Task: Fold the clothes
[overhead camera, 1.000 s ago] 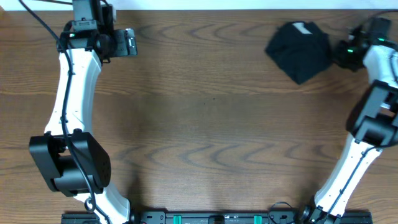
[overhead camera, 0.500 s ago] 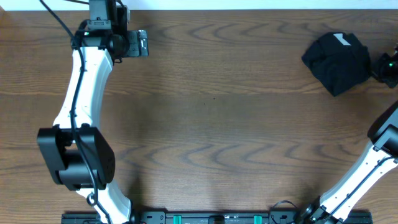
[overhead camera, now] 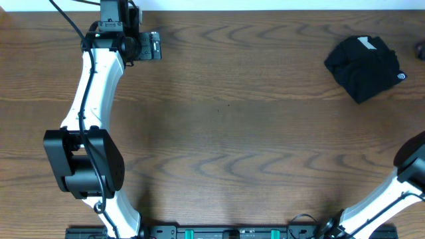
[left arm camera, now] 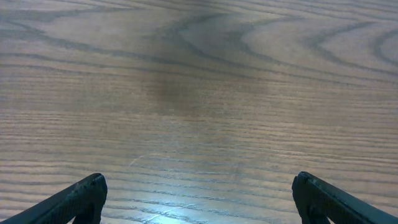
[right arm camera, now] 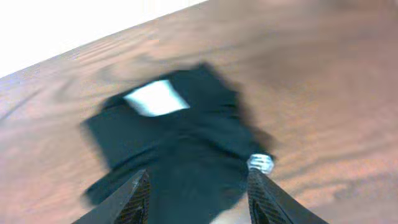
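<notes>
The clothes [overhead camera: 363, 66] are one black shirt, folded into a compact bundle at the far right of the table [overhead camera: 226, 119]. A white neck tag [overhead camera: 365, 42] lies on top and a small white logo [overhead camera: 401, 76] marks its right edge. In the right wrist view the shirt [right arm camera: 180, 149] lies blurred just ahead of and below my right gripper [right arm camera: 198, 175]. Its jaws stand apart and grip nothing. In the overhead view only a dark tip of that gripper [overhead camera: 420, 50] shows at the right edge. My left gripper [overhead camera: 151, 46] is open at the far left, over bare wood [left arm camera: 199, 180].
The left arm [overhead camera: 89, 113] runs down the left side of the table from its base at the front. The right arm's lower links [overhead camera: 398, 192] rise at the front right corner. A white strip [overhead camera: 265, 4] borders the table's far edge.
My right gripper dragged the shirt to the right, then opened, let it go and drew back past the right edge. The left arm shifted slightly right.
</notes>
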Controlling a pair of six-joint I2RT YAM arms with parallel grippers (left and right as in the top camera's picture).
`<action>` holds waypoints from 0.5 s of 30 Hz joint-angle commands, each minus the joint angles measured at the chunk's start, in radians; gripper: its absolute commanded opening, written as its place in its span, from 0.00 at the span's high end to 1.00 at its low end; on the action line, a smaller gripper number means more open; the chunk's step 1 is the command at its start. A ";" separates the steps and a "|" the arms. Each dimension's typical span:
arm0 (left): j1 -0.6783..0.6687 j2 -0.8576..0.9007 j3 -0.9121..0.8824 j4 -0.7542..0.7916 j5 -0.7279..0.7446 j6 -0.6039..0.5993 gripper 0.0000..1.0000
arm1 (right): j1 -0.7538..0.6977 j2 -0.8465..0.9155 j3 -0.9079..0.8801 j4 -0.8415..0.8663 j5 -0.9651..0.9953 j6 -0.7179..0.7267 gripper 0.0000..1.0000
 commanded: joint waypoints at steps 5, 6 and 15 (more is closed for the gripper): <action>-0.003 0.006 0.000 0.001 0.011 -0.005 0.04 | 0.211 0.043 -0.017 -0.052 0.124 -0.160 0.53; -0.003 0.006 0.000 0.001 0.011 -0.005 0.04 | 0.228 0.050 -0.021 -0.051 0.150 -0.160 0.54; -0.003 0.006 0.000 0.000 0.011 -0.005 0.04 | 0.300 0.150 -0.023 -0.073 0.311 -0.151 0.66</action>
